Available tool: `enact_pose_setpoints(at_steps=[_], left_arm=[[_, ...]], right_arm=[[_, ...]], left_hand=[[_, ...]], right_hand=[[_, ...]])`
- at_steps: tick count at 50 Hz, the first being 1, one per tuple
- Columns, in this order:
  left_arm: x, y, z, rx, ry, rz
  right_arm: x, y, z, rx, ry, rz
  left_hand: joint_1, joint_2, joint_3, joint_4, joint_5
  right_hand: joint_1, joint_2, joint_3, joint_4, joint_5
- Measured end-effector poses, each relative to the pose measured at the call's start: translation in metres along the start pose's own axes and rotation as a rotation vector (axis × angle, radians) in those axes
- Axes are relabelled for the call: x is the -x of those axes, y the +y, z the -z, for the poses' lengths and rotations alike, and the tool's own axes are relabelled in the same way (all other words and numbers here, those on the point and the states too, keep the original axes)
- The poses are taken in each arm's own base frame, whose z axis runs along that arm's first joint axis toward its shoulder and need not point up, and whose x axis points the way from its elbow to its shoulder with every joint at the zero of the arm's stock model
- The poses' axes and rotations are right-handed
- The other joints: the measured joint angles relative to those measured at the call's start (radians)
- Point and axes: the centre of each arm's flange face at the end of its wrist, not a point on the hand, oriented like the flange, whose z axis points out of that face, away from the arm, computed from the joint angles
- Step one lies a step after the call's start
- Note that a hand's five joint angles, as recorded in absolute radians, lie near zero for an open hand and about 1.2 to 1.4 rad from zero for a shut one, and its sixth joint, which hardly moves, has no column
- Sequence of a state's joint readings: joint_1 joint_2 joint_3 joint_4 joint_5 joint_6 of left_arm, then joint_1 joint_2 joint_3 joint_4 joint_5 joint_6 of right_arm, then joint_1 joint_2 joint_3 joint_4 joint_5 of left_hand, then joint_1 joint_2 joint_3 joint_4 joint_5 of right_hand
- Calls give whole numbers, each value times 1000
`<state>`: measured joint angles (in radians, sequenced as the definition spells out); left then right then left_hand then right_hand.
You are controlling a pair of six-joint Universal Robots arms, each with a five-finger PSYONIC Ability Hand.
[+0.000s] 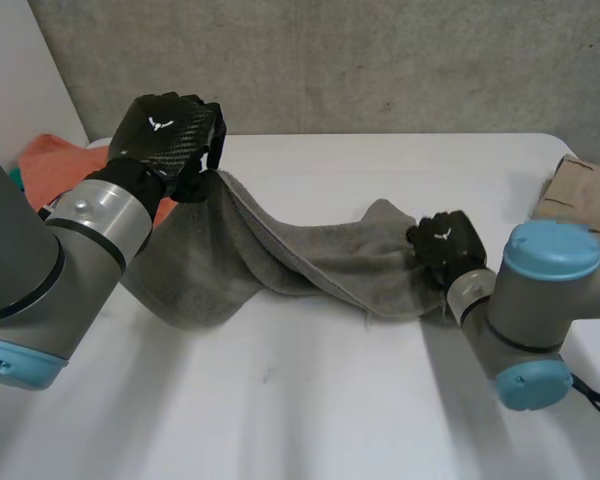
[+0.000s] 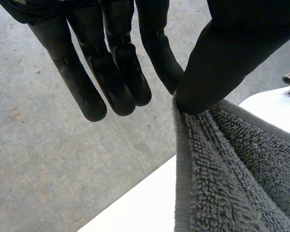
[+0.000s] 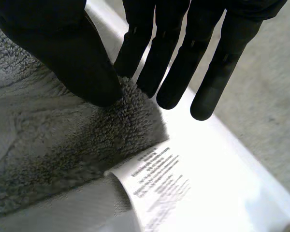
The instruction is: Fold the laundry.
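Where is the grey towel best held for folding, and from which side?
At its two end corners, each from its own outer end. The left hand pinches a raised corner of the grey towel between thumb and finger; the right hand pinches the corner by the care label. The cloth sags twisted between them, so corner holds likely let it be pulled flat.
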<state>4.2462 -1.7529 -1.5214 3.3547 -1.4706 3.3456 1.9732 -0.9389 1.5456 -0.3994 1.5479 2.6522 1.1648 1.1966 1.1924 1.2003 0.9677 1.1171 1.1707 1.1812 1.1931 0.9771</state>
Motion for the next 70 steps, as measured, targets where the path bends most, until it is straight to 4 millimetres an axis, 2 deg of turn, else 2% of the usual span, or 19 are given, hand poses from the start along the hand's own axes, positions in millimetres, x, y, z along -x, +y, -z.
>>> enact_pose_setpoints(at_steps=[4,6,7,8,11,16,21,31,36,40,42,46,50,51,55,59,60,65,70], left_arm=[[3,-1,1,-2,-6,4],[3,-3,3,-4,-6,11],[3,-3,3,-4,-5,12],[2,-4,4,-7,-4,17],[1,-6,5,-14,0,25],[-3,-13,6,-33,11,33],[-11,-22,7,-61,33,36],[-24,-35,10,-95,67,41],[-29,-40,12,-106,79,44],[-29,-48,15,-126,78,45],[-28,-50,17,-133,76,45],[-24,-61,23,-163,64,42],[-20,-67,28,-179,53,40],[-18,-69,29,-182,47,38],[-12,-68,31,-180,30,34],[-1,-65,32,-160,-1,28],[4,-63,32,-150,-13,26],[24,-62,35,-103,-63,15],[41,-58,38,-21,-91,13]], right_arm=[[-17,-32,16,-30,15,15],[-24,-47,29,-24,2,17],[-24,-49,31,-21,-1,17],[-28,-59,43,-4,-19,11],[-29,-67,59,30,-43,-28],[-22,-71,77,79,-79,-206],[1,-71,86,109,-128,-492],[61,-76,78,90,-241,-729],[73,-69,56,78,-175,-766],[70,-62,41,70,-85,-757],[67,-59,36,68,-43,-747],[40,-46,21,73,110,-692],[14,-32,14,89,199,-625],[3,-27,12,89,219,-587],[-12,-31,12,46,184,-510],[-25,-55,22,-41,124,-418],[-40,-77,32,-101,104,-337],[-84,-129,67,-165,95,-84],[-117,-169,105,-119,77,110]], left_hand=[[0,0,0,0,0],[0,0,0,0,0],[0,0,0,0,0],[0,0,0,0,0],[0,0,-14,-20,-6],[0,1,2,0,-1],[0,2,2,0,-1],[0,2,2,0,-1],[0,2,2,0,-1],[0,2,2,0,-1],[0,2,2,0,-1],[0,2,2,0,-1],[0,2,2,0,-1],[0,2,2,0,-1],[0,2,2,0,-1],[0,2,2,0,-1],[0,2,2,0,-1],[0,2,2,0,-1],[0,2,2,0,-1]], right_hand=[[0,-11,-19,-25,-1],[-318,-320,-323,-331,-300],[-360,-382,-362,-371,-341],[-621,-629,-621,-629,-609],[-879,-929,-928,-939,-898],[-895,-961,-977,-990,-936],[-895,-961,-977,-990,-936],[-895,-961,-977,-990,-936],[-895,-961,-977,-990,-936],[-895,-961,-977,-990,-936],[-892,-957,-972,-984,-932],[-738,-789,-798,-809,-762],[-249,-300,-325,-360,-322],[-6,-55,-81,-93,-54],[13,3,0,-4,-1],[13,3,3,0,5],[13,3,3,1,5],[13,3,3,2,5],[13,3,3,2,5]])
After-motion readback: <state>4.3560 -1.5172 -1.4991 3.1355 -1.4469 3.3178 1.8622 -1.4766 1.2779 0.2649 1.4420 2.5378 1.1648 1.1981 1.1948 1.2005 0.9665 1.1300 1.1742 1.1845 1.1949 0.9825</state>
